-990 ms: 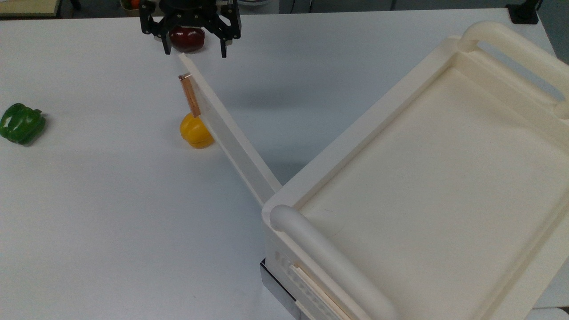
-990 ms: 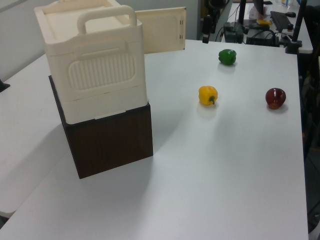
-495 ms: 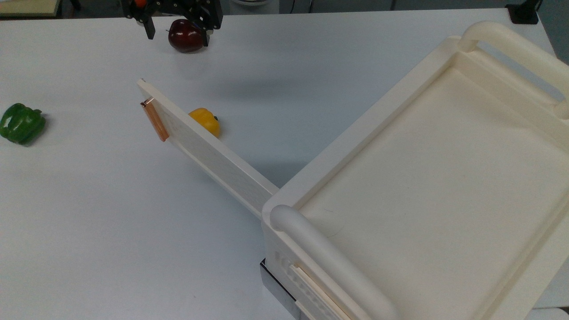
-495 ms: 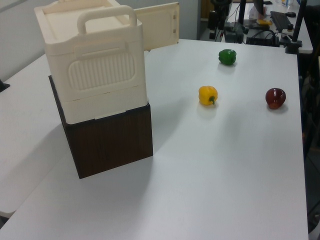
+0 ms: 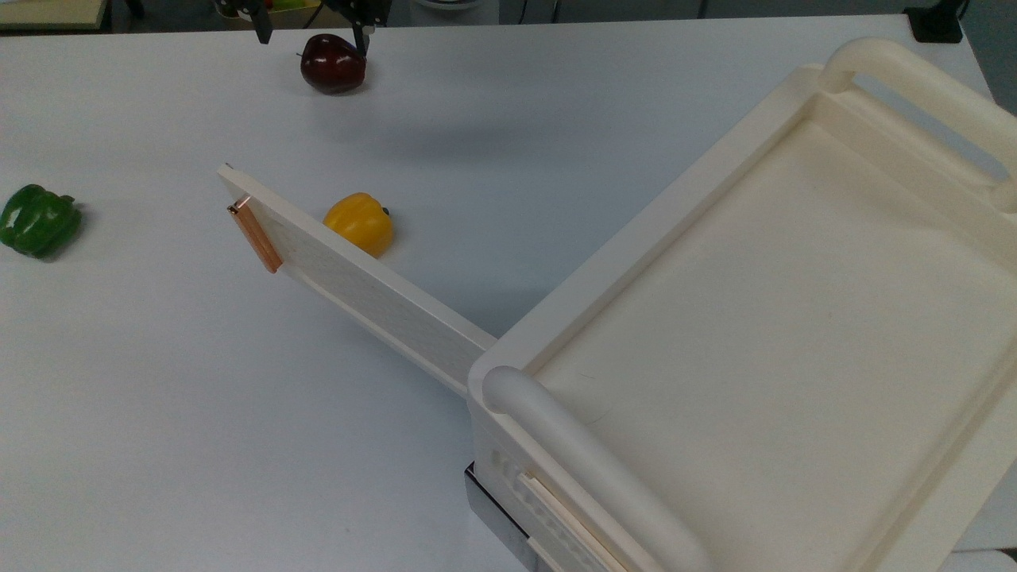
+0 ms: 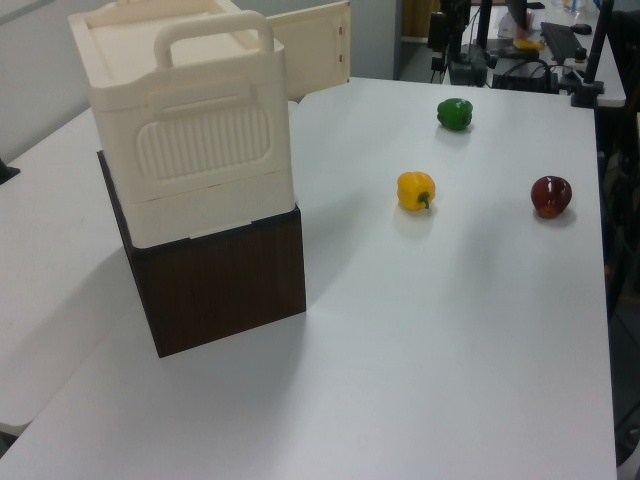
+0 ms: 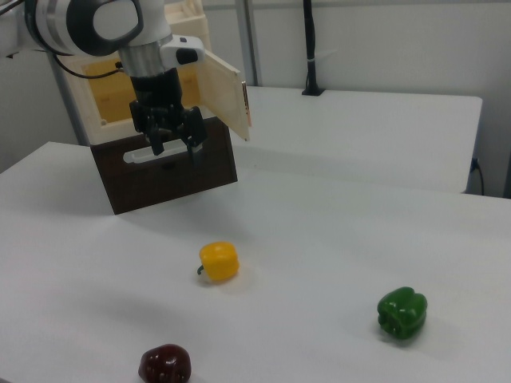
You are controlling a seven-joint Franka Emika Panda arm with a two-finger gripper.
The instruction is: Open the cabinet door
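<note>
White table (image 5: 199, 413) surface is filling most of the scene, and it is carrying everything else. On it a cream cabinet (image 6: 190, 130) is sitting on top of a dark brown box (image 6: 220, 280); the cabinet is having a shallow tray (image 5: 779, 334) in its top and thick rounded handle bars (image 5: 588, 469) at its ends.

The cabinet door (image 5: 357, 290) is standing wide open. In the top view it is reaching out from the cabinet's corner toward the top view's left, and its free edge is hanging above the table, with a thin copper handle strip (image 5: 255, 235) near that edge. In the left view the door (image 6: 315, 50) is showing behind the cabinet, at its upper right. In the right view the door (image 7: 223, 94) is swinging out toward the right view's right.

The robot arm (image 7: 104, 28) is coming in from the upper left of the right view, with the black gripper (image 7: 171, 148) pointing down. It is hanging in the air in front of the brown box, apart from the door, and its two fingers (image 7: 194, 149) are spread apart with nothing between them. In the top view the fingertips (image 5: 262, 33) are showing at the upper edge, on both sides of the dark red apple.

Two peppers and an apple are lying on the table, well apart from each other: a green pepper (image 5: 38, 220), a yellow pepper (image 5: 359, 223) that is just beside the open door in the top view, and a dark red apple (image 5: 333, 63).
</note>
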